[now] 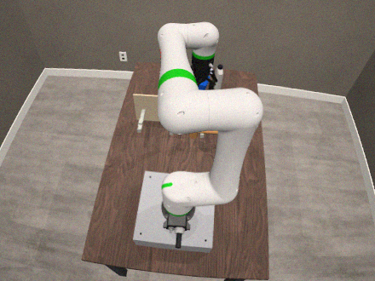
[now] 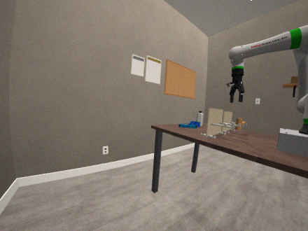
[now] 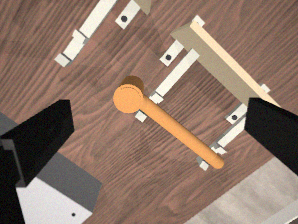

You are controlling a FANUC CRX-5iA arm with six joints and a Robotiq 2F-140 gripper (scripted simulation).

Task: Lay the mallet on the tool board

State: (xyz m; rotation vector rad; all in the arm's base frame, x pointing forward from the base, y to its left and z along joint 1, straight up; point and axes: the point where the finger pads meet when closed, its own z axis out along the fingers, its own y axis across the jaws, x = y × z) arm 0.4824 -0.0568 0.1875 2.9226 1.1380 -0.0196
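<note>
The black two-finger gripper (image 2: 236, 97) is hanging high above the dark wood-grain table (image 2: 245, 141) with its jaws spread to full width and nothing between them; in the wrist view the two black fingers are framing the scene from either side. The orange wooden mallet with a cylindrical head (image 3: 167, 122) is lying on the occupied tool board (image 3: 227, 62), a tan upright panel with two pale arms: its straight handle is resting across both arms, and its round head (image 3: 128, 97) is sitting just past the nearer arm. The empty tool board (image 3: 82, 37), of which only one pale arm, a foot and a corner of the panel show at the upper left of the wrist view, is standing beside the first (the top view shows its tan panel (image 1: 146, 107) partly behind the white robot arm (image 1: 204, 111)). The step in hand appears to be the approach: the gripper is standing over the mallet but well above it, and the pick is not yet begun. The next move probably calls for turning the wrist so the jaws straddle the handle crosswise, centring on the free length between the two arms, and then descending straight down without striking the pegs.
</note>
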